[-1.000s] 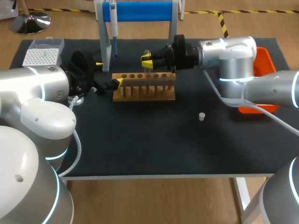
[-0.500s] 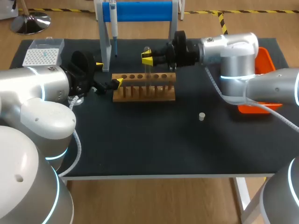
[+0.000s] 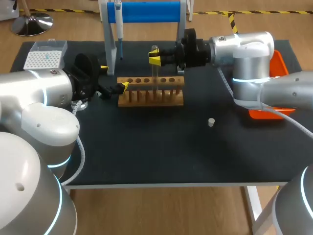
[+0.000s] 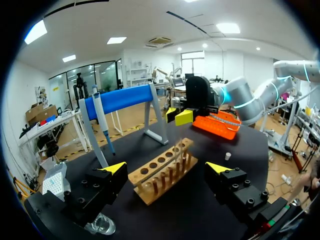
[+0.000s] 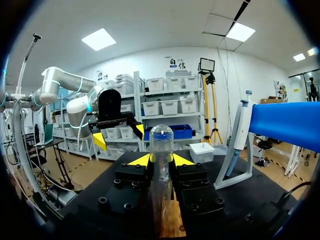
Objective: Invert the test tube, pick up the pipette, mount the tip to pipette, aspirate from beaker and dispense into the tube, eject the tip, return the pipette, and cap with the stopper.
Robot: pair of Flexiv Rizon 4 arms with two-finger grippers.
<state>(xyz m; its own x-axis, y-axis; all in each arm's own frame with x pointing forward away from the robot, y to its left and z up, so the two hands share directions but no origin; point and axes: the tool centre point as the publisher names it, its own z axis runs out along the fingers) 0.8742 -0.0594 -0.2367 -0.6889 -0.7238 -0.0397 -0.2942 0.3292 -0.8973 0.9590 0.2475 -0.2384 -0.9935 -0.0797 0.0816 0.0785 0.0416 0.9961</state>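
A wooden rack (image 3: 151, 93) is seen at upper centre of the black table (image 3: 146, 156). The left gripper (image 3: 114, 77) is held apart at the rack's left end. Over the rack, the test tube (image 3: 155, 73) is clamped upright by the right gripper (image 3: 154, 59). The stopper (image 3: 211, 122) lies right of centre.

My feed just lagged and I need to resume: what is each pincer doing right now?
Left pincer: open, holding nothing.
Right pincer: closed on the test tube.
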